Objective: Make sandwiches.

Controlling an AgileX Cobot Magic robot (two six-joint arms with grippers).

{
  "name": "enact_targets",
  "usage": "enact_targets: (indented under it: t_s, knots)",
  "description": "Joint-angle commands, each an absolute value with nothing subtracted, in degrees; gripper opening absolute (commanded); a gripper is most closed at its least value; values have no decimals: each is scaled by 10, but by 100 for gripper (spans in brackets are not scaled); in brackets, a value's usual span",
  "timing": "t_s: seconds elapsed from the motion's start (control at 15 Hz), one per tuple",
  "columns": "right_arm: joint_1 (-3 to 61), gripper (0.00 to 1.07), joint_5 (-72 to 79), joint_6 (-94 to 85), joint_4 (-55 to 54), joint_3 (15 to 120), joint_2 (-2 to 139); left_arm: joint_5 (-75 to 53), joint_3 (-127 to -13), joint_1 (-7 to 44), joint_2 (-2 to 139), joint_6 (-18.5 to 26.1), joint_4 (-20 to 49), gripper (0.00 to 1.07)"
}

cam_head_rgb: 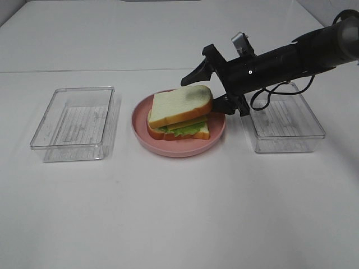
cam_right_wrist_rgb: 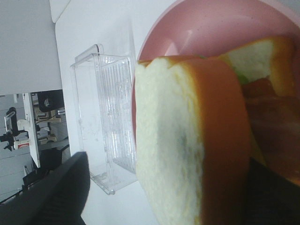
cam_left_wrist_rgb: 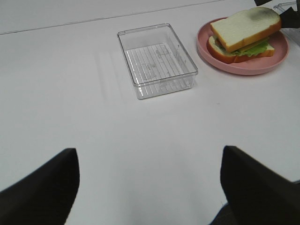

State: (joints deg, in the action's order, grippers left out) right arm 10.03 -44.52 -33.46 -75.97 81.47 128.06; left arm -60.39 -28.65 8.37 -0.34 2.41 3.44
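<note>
Sandwiches [cam_head_rgb: 180, 114]: one stack sits on the pink plate [cam_head_rgb: 140, 126] at the centre of the high view, its top bread slice [cam_head_rgb: 182, 104] tilted, the right edge raised and the left edge low over the lettuce [cam_head_rgb: 182, 129] and lower slice. The right gripper [cam_head_rgb: 216, 81] reaches in from the upper right of the frame with its jaws spread around the raised right end of that slice; one finger shows above it and one below, but whether they actually touch the bread I cannot tell. Judging from this, the step in hand is setting the top slice down. To do it well, the slice should be lowered until it lies flat and square over the filling, then let go without dragging it sideways, and the arm should back out toward the upper right so the lower finger does not catch the stack or the plate rim. Two clear trays flank the plate on the white counter [cam_head_rgb: 179, 213], one at left [cam_head_rgb: 76, 123] and one at right [cam_head_rgb: 286, 126]. The left gripper [cam_left_wrist_rgb: 150, 187], jaws wide apart and holding nothing, hangs over bare counter well away from the plate.
</note>
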Motion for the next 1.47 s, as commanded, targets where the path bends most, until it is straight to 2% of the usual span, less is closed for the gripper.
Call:
enact_targets:
  t_s: [0.07,0.4,0.6,0.67,0.73,0.8,0.87,0.93,1.47]
  knots:
    - [102,75,-449,-339,-740,815,1278,-599,-285,86,-15,25,36,78]
    - [102,82,-419,-334,-662,815,1238,-599,-285,86,-15,25,36,78]
    - [102,83,-414,-300,-606,815,1216,-599,-285,86,-15,25,36,78]
    - [102,83,-406,-263,-560,815,1207,-599,-285,86,-15,25,36,78]
    - [101,83,-391,-208,-468,815,1183,-599,-285,86,-15,25,36,78]
    - [101,83,-391,-208,-468,815,1183,-599,-285,86,-15,25,36,78]
    - [101,83,-396,-159,-387,815,1155,-599,-285,86,-15,25,36,78]
    - [101,83,-399,-149,-372,815,1145,-599,-285,86,-15,25,36,78]
    - [101,83,-583,-83,-158,815,945,-599,-285,86,-15,25,36,78]
